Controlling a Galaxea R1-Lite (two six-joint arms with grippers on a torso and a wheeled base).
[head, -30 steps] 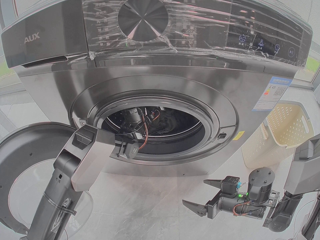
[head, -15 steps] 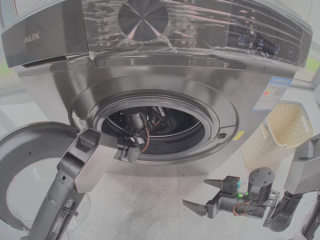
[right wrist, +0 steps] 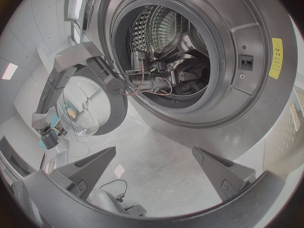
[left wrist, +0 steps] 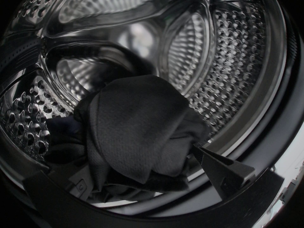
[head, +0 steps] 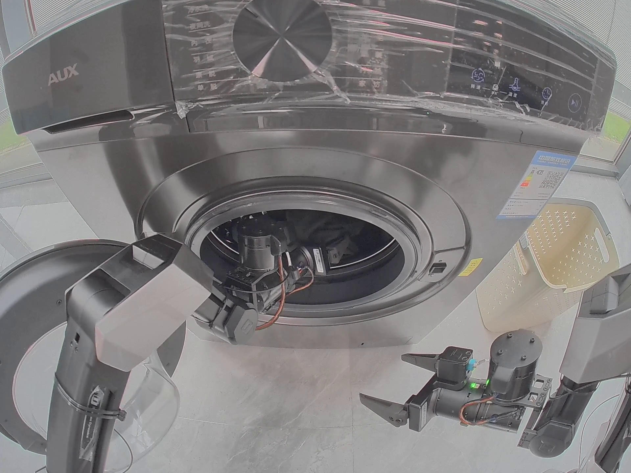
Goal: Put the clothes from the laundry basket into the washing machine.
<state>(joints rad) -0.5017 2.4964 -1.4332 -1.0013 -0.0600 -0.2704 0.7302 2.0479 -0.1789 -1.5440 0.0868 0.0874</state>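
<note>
We find the dark garment (left wrist: 139,127) inside the drum (left wrist: 234,64) of the washing machine (head: 315,159), heaped low on the near side just behind the door opening. It lies straight ahead of the left tool (left wrist: 148,152), which is inside the opening. This tool's fingers are spread wide. One finger (left wrist: 221,174) stands bare beside the heap. The cloth bulges into the gap and drapes over the other, so it is touching the tool but we do not see it pinched.

We judge that the coming move turns on this overlap. The garment sits between the fingers and close to the lip, so pulling straight back toward the near side could drag a fold out with it.

The right tool (head: 384,379) hangs over the floor (head: 282,389) at near right, spread and empty, well apart from the drum. It is the nearer one to the laundry basket (head: 572,257), which stands just right of the machine.
</note>
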